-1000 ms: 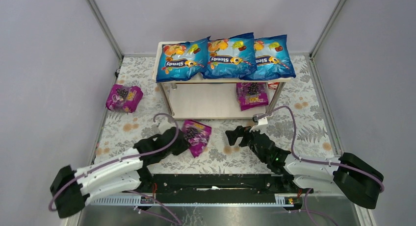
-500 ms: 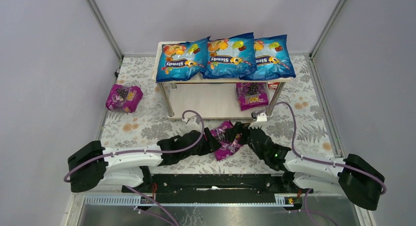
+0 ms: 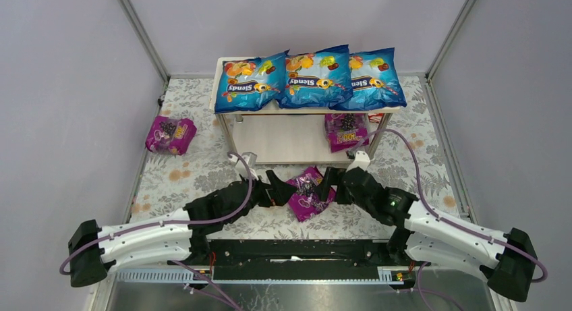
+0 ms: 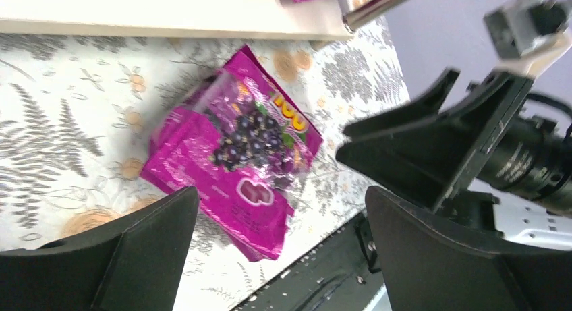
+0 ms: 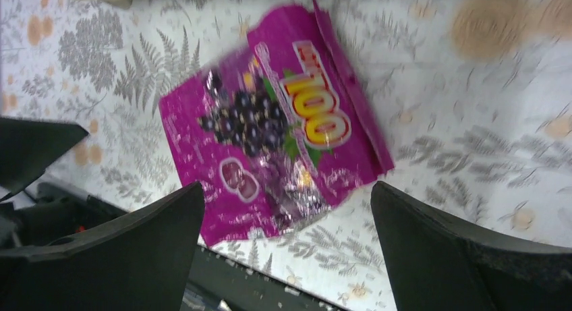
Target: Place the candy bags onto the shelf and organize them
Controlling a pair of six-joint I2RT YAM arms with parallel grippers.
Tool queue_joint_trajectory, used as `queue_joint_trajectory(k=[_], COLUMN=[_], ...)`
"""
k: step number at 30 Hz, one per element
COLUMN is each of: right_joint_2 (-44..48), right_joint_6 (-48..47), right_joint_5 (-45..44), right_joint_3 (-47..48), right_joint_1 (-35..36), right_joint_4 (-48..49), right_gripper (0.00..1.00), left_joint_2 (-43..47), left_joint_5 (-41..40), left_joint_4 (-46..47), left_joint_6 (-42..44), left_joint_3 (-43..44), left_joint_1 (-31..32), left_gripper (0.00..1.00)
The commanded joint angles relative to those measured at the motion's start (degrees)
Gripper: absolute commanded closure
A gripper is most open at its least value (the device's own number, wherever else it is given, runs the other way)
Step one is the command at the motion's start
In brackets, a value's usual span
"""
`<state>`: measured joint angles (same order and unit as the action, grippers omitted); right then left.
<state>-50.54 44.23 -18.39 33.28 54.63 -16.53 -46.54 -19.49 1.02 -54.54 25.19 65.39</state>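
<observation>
We see the magenta berry candy bag [image 3: 307, 195] lying flat on the tabletop [image 3: 202, 169], between our two grippers. Our left gripper [image 3: 278, 189] is spread wide and empty, the bag just ahead. Our right gripper [image 3: 328, 184] gapes too, facing it. The shelf [image 3: 283, 139] stands beyond both.

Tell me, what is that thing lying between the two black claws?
A magenta candy bag with dark berries lies flat on the floral table cover between the open left gripper and right gripper; the top external view shows it.
</observation>
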Motion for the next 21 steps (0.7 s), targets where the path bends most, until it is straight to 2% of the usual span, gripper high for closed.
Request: queue_joint_trajectory(k=[1, 5, 7, 8, 10, 11, 14, 17, 21], right_joint_2=[4.5, 4.3, 3.2, 2.2, 0.1, -0.8, -2.9, -6.9, -12.2], right_joint_6=[11.2, 14.6, 14.0, 13.5, 12.9, 12.6, 10.2, 5.0, -1.4], right_joint_5=[9.4, 9.6, 8.3, 7.5, 5.1, 4.2, 4.9, 9.7, 15.7], right_joint_3=[-6.9, -12.8, -16.2, -16.7, -16.7, -16.4, -17.0, -15.6, -13.8], right_joint_1=[-0.3, -0.3, -0.5, -1.0, -3.1, -4.8, -10.6, -15.6, -18.4], right_joint_4=[2.7, 11.4, 19.3, 22.6, 25.3, 25.6, 31.4, 35.6, 37.4], right_gripper=[0.00, 0.00, 0.01, 0.04, 0.27, 0.33, 0.39, 0.45, 0.46], left_joint_2=[3.2, 3.1, 1.9, 1.2, 0.5, 0.4, -0.6, -3.3, -8.3], left_joint_5=[-6.9, -3.2, 0.4, 2.8, 7.0, 8.4, 11.2, 15.0, 22.4], left_joint_4=[-2.7, -1.2, -0.5, 0.6, 2.2, 2.8, 3.6, 4.6, 8.7], left_joint_6=[3.5, 4.0, 3.4, 3.3, 3.4, 3.4, 3.9, 4.4, 5.3], left_joint_3=[-2.0, -3.0, -3.6, -4.1, -5.0, -5.4, -5.5, -4.9, -4.2], left_joint_1=[-1.0, -5.2, -8.5, -10.2, -13.0, -13.7, -15.4, -17.7, -20.6], left_gripper=[0.01, 0.01, 0.01, 0.01, 0.01, 0.01, 0.01, 0.01, 0.01])
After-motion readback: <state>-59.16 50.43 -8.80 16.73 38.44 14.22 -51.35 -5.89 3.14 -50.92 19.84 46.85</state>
